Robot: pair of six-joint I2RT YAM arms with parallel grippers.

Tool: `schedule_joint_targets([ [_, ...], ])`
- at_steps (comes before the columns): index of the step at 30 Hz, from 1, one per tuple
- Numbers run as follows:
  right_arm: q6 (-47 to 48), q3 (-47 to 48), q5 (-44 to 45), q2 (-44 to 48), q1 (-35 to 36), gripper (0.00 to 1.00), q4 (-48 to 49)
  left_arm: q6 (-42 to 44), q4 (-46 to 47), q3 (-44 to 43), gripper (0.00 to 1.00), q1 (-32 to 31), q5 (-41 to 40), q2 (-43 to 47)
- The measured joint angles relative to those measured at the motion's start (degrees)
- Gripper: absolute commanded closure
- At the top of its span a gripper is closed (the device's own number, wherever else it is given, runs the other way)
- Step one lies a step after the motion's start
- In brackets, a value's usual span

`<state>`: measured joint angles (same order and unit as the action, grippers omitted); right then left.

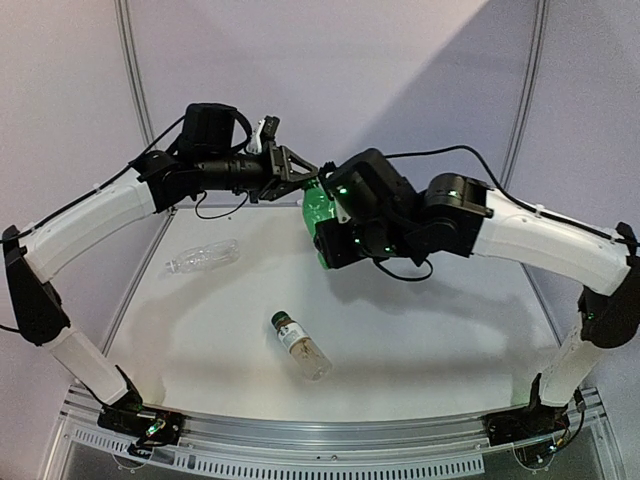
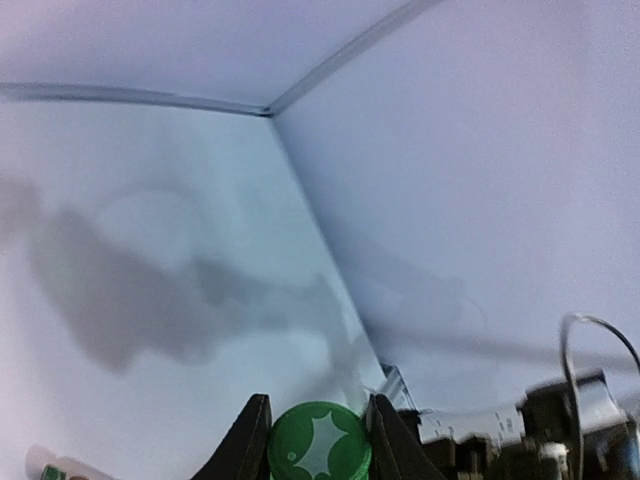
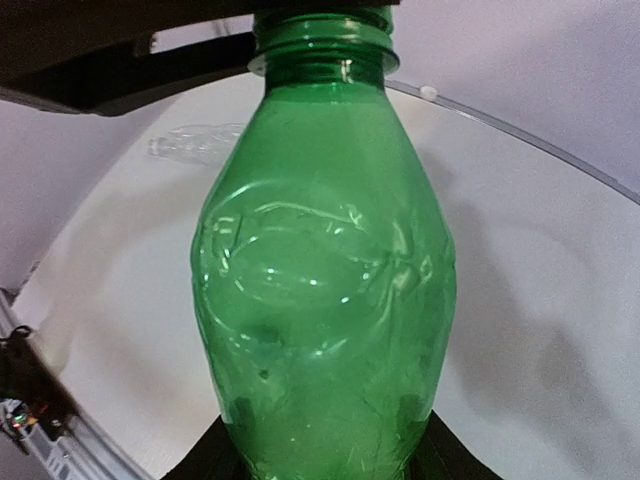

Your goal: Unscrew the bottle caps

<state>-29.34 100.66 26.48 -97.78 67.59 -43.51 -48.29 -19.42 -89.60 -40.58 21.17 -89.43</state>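
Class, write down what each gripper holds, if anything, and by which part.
The left gripper pinches the green cap by its sides; the right gripper grips the green bottle around its lower body.

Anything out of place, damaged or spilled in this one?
No spill shows. Two bottles lie on their sides on the table: the clear ribbed bottle and the labelled bottle. The green bottle, held by the right gripper, looks creased across its belly; dent or moulded relief, I cannot tell.
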Motion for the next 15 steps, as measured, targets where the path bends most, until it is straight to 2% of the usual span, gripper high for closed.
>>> schedule_joint_targets([
  [5,1.3,6.3,5.6,-7.0,0.0,1.00,-7.5,-3.5,-7.7,-3.4,1.00,-0.1,-5.7,-3.5],
  [9,1.8,6.4,5.8,-7.5,0.3,1.00,-8.4,-4.4,-9.2,-3.2,0.86,-0.4,-6.7,-3.2],
  [10,2.0,6.4,5.9,-7.5,0.4,1.00,-8.2,-4.2,-9.1,-3.1,0.79,-0.4,-6.7,-3.0],
  [11,2.2,6.3,5.8,-7.4,0.4,1.00,-7.8,-4.0,-8.8,-2.7,0.63,-0.4,-6.8,-2.5],
  [13,2.5,5.3,5.5,-6.8,0.5,1.00,-6.7,-3.1,-7.8,-1.6,0.38,-0.4,-6.7,-1.4],
  [15,2.0,3.8,5.4,-5.8,0.5,1.00,-5.6,-1.9,-6.5,1.0,0.25,-0.4,-5.4,0.7],
])
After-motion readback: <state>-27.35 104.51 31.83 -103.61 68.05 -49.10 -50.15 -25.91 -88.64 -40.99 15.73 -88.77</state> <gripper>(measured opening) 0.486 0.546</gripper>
